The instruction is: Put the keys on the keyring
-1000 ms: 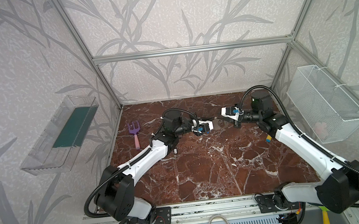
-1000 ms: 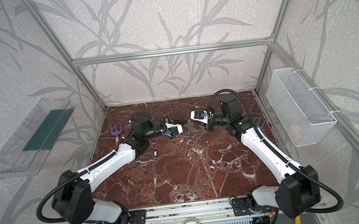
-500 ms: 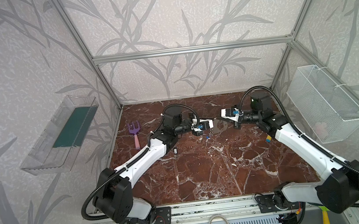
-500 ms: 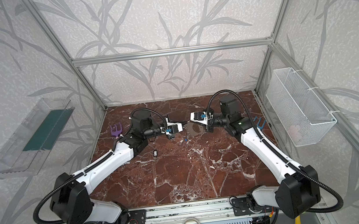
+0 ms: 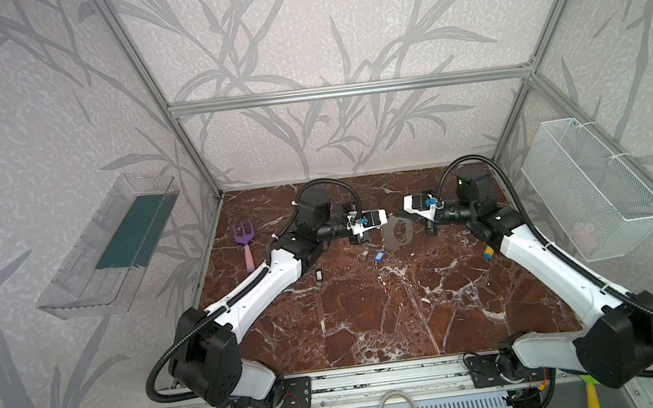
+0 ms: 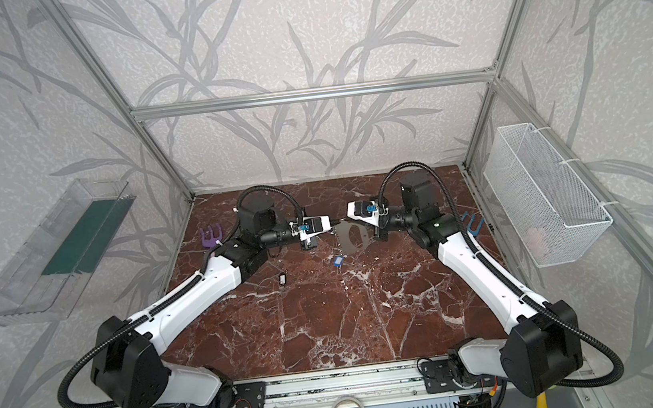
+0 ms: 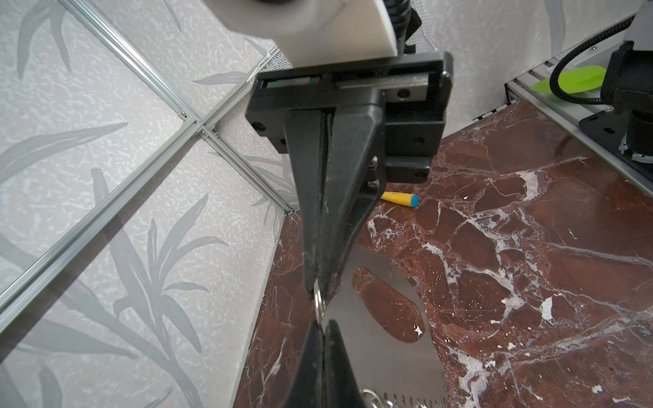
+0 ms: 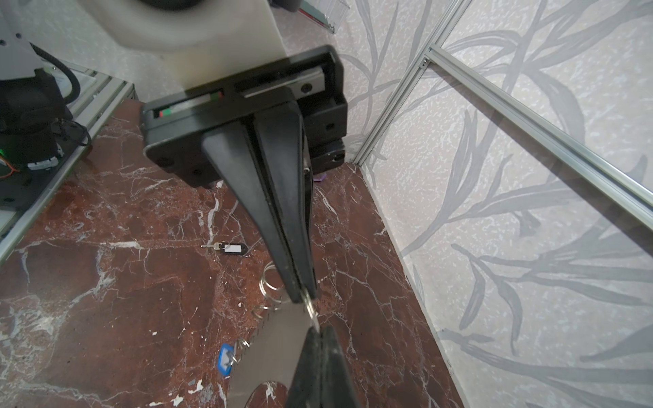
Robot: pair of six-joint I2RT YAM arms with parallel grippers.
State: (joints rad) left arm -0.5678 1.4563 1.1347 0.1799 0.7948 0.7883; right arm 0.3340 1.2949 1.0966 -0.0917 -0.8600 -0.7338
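On the red marble bench (image 5: 372, 325), the black-and-white-tagged key (image 5: 318, 273) is seen lying unthreaded, while the blue-tagged silver key (image 5: 379, 256) hangs from a ring of the plate. Beyond, the flat grey metal keyring plate (image 5: 398, 232) is held raised, one loop (image 7: 318, 302) clenched by the fingers of left gripper (image 7: 323, 332) and right gripper (image 8: 319, 333).

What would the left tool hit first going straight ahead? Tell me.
The right tool, almost at once: it faces the left tool tip to tip, both shut on one small ring of the metal plate.
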